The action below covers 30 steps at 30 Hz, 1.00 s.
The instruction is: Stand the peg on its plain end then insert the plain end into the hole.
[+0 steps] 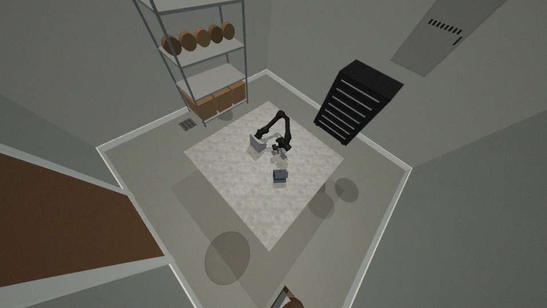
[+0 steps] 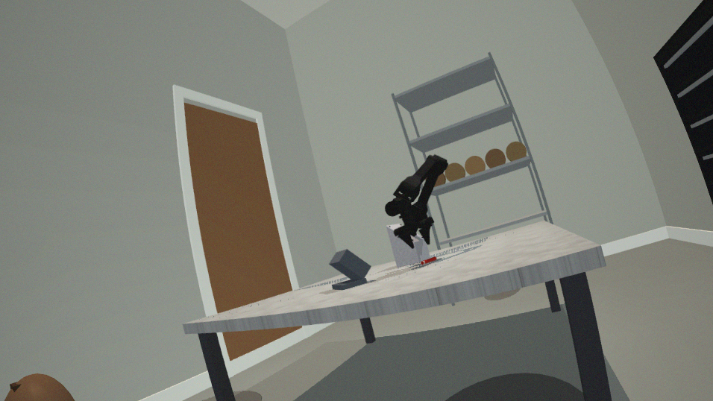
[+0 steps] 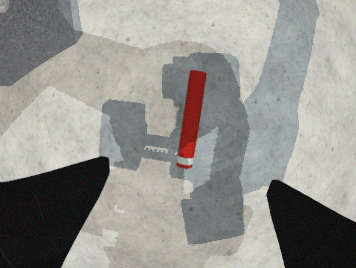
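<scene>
The red peg (image 1: 277,150) (image 2: 428,260) (image 3: 193,117) lies flat on the table. In the wrist view its white band is at the lower end and its plain end points up the picture. My gripper (image 2: 419,244) (image 3: 191,178) is open and empty, pointing down above the table near the peg. In the wrist view the banded end lies between the fingertips in the picture, below them in height. The dark grey sloped panel block (image 1: 280,174) (image 2: 353,266) stands tilted on its base, apart from the peg. A small dark spot on it in the top camera looks like the hole.
A pale upright plate (image 1: 257,142) (image 2: 398,249) stands by the arm's base. A dark grey corner (image 3: 35,40) fills the wrist view's upper left; it is the plate by the arm's base. The arm's shadow falls across the peg. The table's edge (image 2: 398,301) shows in the exterior view.
</scene>
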Tool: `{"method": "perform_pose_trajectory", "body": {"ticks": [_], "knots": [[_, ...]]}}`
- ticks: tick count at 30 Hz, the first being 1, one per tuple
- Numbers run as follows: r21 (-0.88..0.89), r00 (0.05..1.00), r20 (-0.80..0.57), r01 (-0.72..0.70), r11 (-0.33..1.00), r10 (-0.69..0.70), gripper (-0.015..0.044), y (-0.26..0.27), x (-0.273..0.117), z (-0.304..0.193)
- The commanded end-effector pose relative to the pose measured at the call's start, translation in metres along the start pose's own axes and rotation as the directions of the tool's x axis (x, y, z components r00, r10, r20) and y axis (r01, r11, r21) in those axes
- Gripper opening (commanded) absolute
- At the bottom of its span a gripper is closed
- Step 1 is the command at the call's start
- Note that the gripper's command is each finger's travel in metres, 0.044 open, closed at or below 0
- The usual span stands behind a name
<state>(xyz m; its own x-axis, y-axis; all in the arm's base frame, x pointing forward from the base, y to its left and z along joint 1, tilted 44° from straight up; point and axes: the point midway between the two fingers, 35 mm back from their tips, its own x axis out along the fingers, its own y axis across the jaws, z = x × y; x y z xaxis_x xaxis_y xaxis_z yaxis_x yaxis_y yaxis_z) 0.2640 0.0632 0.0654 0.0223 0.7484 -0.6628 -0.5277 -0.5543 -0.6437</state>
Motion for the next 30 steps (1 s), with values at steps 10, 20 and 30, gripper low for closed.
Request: {"method": "perform_pose_trajectory", "body": {"ticks": [10, 20, 30], "knots": [[0.007, 1.0, 0.006, -0.007, 1.0, 0.007, 0.044, 0.002, 0.022, -0.004], [0.007, 1.0, 0.006, -0.006, 1.0, 0.006, 0.044, 0.002, 0.038, -0.007], [0.007, 1.0, 0.007, -0.004, 1.0, 0.004, 0.044, 0.002, 0.054, -0.008]]}}
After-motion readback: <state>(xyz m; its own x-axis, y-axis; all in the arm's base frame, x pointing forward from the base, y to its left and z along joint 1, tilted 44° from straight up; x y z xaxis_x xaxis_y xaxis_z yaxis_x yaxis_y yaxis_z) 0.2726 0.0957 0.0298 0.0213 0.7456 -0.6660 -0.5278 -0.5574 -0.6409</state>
